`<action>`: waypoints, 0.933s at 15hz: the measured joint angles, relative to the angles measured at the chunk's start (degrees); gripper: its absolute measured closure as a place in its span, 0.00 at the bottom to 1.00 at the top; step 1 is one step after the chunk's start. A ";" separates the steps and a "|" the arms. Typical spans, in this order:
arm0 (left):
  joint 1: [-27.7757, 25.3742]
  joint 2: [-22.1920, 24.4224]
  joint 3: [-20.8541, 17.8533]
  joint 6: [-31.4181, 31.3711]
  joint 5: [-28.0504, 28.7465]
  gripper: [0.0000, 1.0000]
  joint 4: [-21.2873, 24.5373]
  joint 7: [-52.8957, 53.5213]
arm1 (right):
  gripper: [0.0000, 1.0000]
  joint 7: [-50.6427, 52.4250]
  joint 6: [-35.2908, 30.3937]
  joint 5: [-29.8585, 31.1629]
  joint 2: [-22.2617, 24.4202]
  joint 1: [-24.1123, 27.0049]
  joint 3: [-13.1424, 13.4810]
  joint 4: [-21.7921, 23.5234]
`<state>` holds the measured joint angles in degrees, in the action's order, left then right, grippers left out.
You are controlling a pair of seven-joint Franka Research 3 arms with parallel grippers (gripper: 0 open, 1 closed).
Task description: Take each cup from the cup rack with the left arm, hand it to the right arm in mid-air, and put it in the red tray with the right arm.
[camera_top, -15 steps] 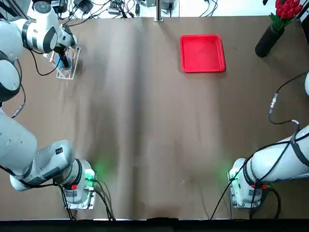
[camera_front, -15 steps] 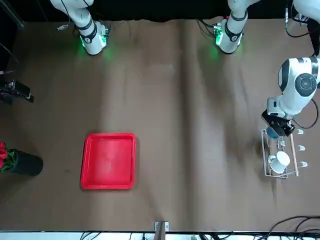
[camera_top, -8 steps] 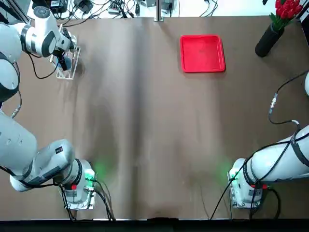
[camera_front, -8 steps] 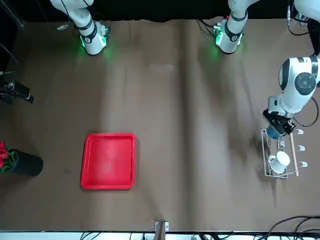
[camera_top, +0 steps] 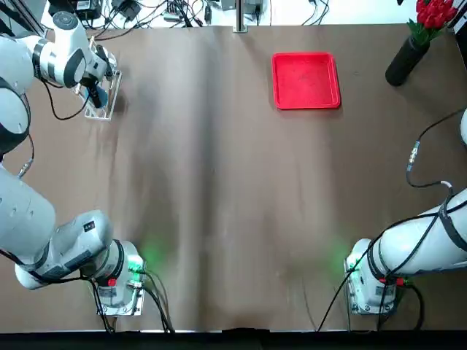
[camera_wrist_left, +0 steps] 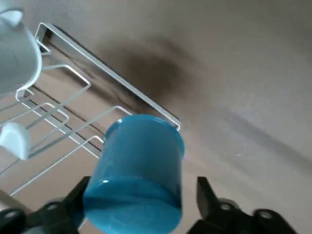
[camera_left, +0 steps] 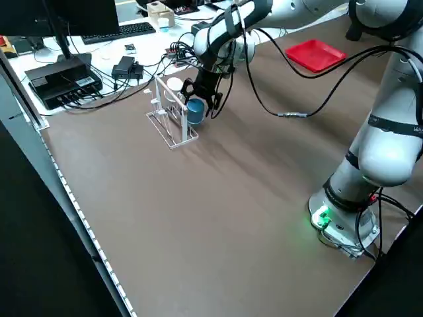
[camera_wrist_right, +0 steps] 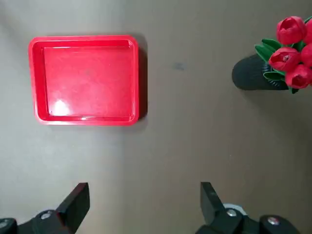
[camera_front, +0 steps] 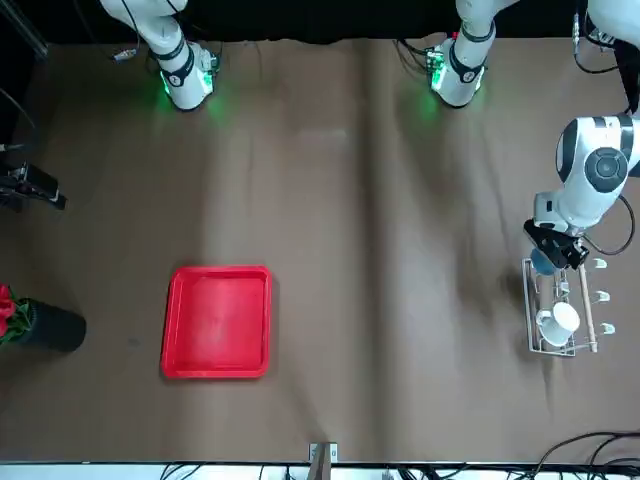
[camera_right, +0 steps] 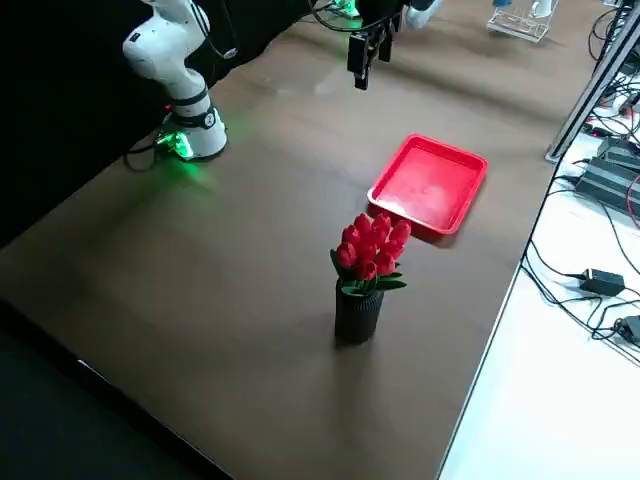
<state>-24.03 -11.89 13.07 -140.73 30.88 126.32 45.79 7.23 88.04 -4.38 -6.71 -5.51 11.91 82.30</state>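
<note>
So the left claw (camera_wrist_left: 141, 204) is over at the cup rack (camera_front: 533, 310), on the robot's left near the far edge of the tabletop (camera_top: 219, 182). It's spread open, with the blue cup (camera_wrist_left: 139, 175) sitting between its two fingers. There's a visible gap on one side, so it isn't clamped on the cup. The blue cup is still at the rack, lying tilted with its closed end facing the left wrist camera. The white cup (camera_front: 558, 324) is on the rack too, right next to the blue one, handle showing.

The right claw (camera_wrist_right: 145, 204) is wide open with nothing in it, hanging above the tabletop over on the robot's right. Its wrist camera looks down on the red tray (camera_top: 306, 81), which is flat on the tabletop near the far edge, well apart from the rack, and has no cup in it. Off to the right of the tray there's a black vase (camera_right: 357, 313) with red tulips (camera_right: 372, 247).
</note>
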 joint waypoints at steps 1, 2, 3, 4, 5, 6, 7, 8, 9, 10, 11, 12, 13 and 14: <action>-0.05 -0.03 -0.04 -0.42 0.27 0.22 -0.12 0.00 | 0.00 0.00 -0.02 0.00 0.00 -0.03 -0.03 0.01; -0.05 -0.03 -0.04 -0.41 0.27 0.25 -0.13 0.00 | 0.00 -0.09 -0.14 0.00 0.00 -0.08 -0.05 0.02; -0.05 -0.03 -0.04 -0.41 0.27 0.25 -0.16 0.00 | 0.00 -0.27 -0.39 0.00 0.00 -0.13 -0.08 0.03; -0.05 -0.04 -0.03 -0.41 0.27 0.25 -0.22 0.00 | 0.00 -0.39 -0.61 0.00 0.00 -0.20 -0.11 0.04; -0.05 -0.04 -0.01 -0.41 0.27 0.25 -0.30 0.00 | 0.00 -0.48 -0.67 0.00 0.00 -0.25 -0.14 0.04; -0.04 -0.04 0.04 -0.41 0.27 0.25 -0.53 0.00 | 0.00 -0.53 -0.66 0.00 0.00 -0.29 -0.16 0.04; -0.03 -0.04 0.10 -0.41 0.28 0.25 -0.95 0.00 | 0.00 -0.54 -0.65 0.00 0.00 -0.29 -0.17 0.04; -0.02 -0.01 0.19 -0.13 0.28 0.25 -1.60 0.00 | 0.00 -0.56 -0.55 0.00 0.00 -0.28 -0.15 0.05; -0.02 0.08 0.37 0.66 0.27 0.25 -2.49 0.00 | 0.00 -0.56 -0.36 0.00 0.00 -0.26 -0.13 0.04; -0.01 0.26 0.75 2.10 0.27 0.25 -3.57 0.00 | 0.00 -0.56 -0.06 0.00 0.00 -0.22 -0.10 0.05; 0.00 0.50 1.29 3.94 0.27 0.25 -4.69 0.00 | 0.00 -0.57 0.04 0.00 0.00 -0.20 -0.07 0.04; 0.00 0.88 1.99 5.59 0.27 0.25 -5.76 -0.01 | 0.00 -0.57 0.04 0.00 0.00 -0.19 -0.06 0.04; 0.01 1.44 2.70 6.97 0.27 0.25 -6.74 -0.17 | 0.00 -0.60 0.04 0.00 0.00 -0.19 -0.06 0.04; 0.02 2.13 3.36 7.92 0.27 0.25 -7.53 -0.35 | 0.00 -0.63 0.03 0.00 0.00 -0.19 -0.06 0.04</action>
<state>-24.01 -9.76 16.44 -132.81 31.15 118.79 45.44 6.60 88.07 -4.38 -6.71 -5.70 11.85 82.35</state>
